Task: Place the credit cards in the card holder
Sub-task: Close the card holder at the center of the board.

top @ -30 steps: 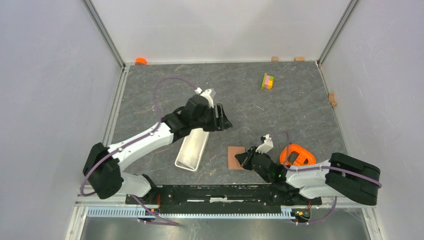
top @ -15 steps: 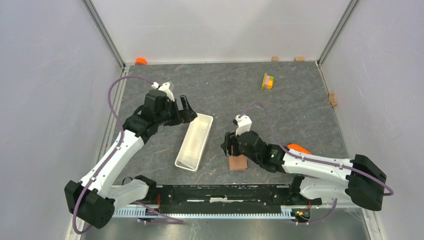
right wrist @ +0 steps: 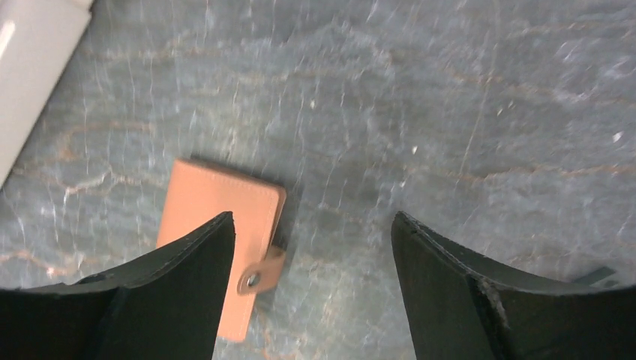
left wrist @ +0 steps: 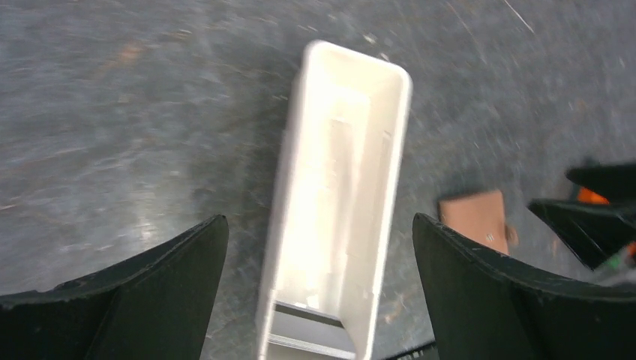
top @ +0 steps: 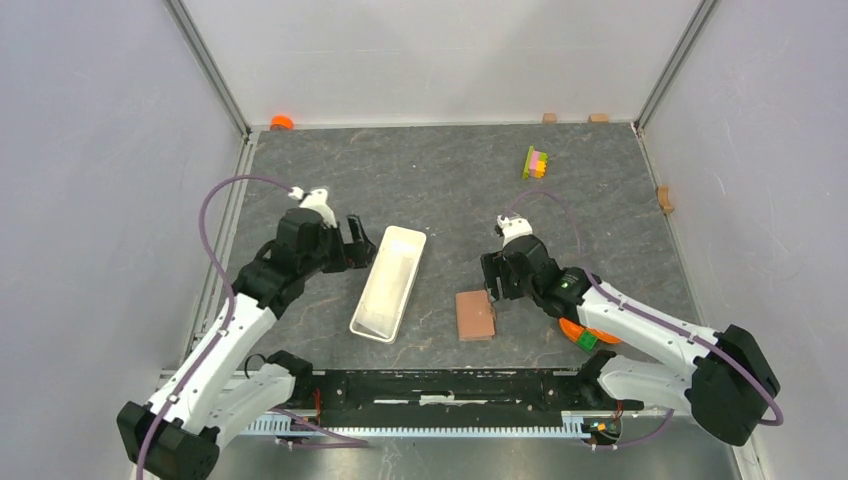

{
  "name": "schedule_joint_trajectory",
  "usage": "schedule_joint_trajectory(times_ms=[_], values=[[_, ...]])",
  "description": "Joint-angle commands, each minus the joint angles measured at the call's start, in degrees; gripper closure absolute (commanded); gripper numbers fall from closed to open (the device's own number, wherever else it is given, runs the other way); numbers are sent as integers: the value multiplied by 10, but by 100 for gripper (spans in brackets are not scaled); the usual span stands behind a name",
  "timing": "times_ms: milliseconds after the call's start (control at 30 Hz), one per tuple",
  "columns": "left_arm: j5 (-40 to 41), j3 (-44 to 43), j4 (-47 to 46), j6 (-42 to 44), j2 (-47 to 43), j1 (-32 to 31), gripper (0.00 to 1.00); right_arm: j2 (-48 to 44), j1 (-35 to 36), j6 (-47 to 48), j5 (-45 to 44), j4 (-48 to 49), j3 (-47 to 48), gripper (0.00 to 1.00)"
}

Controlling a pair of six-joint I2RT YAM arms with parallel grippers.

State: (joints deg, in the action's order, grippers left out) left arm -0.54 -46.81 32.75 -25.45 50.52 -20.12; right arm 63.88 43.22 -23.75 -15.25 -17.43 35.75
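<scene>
Top external view: the card holder (top: pixel 475 315) is seen lying flat on the tabletop (top: pixel 600 220), close to the near edge and a little right of its middle. The right gripper (top: pixel 492 284) is held just beside the holder's far right corner, its fingers spread apart with nothing gripped. A long white tray (top: pixel 388 283) is laid at a slant left of the holder, apart from it. The left gripper (top: pixel 352 241) is poised by the tray's far end, its fingers likewise spread wide and gripping nothing.

From the right wrist, the card holder (right wrist: pixel 217 225) is shown below the left finger, with a snap tab at one edge. From the left wrist, the tray (left wrist: pixel 337 195) is framed between the spread fingers; a pale grey flat patch (left wrist: pixel 311 326) is made out at its near end, but whether it is a card cannot be told. A stack of coloured blocks (top: pixel 537 162) is placed toward the far right corner.
</scene>
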Motion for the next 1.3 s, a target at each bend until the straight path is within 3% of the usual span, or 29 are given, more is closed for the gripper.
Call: schedule_joint_trajectory(times_ms=[0,200,400,600,700,867,967,1267], values=[[43,11,-37,-45,1,-111,3,-29,0,-23,74,-72,1,23],[79,45,-148,-159,62,-281,9,-87,2,-95,149,-19,-71,36],[77,24,-235,-209,202,-382,11,-72,11,-108,168,1,-74,45],[70,10,-263,-223,308,-404,11,-64,13,-108,156,6,-79,56],[58,17,-284,-233,333,-406,13,-57,13,-108,145,11,-84,64],[58,23,-302,-241,366,-407,16,-52,13,-111,133,29,-93,70],[54,25,-309,-246,380,-408,18,-49,13,-113,127,26,-93,81],[52,23,-310,-246,402,-410,19,-76,12,-118,122,8,-93,77]])
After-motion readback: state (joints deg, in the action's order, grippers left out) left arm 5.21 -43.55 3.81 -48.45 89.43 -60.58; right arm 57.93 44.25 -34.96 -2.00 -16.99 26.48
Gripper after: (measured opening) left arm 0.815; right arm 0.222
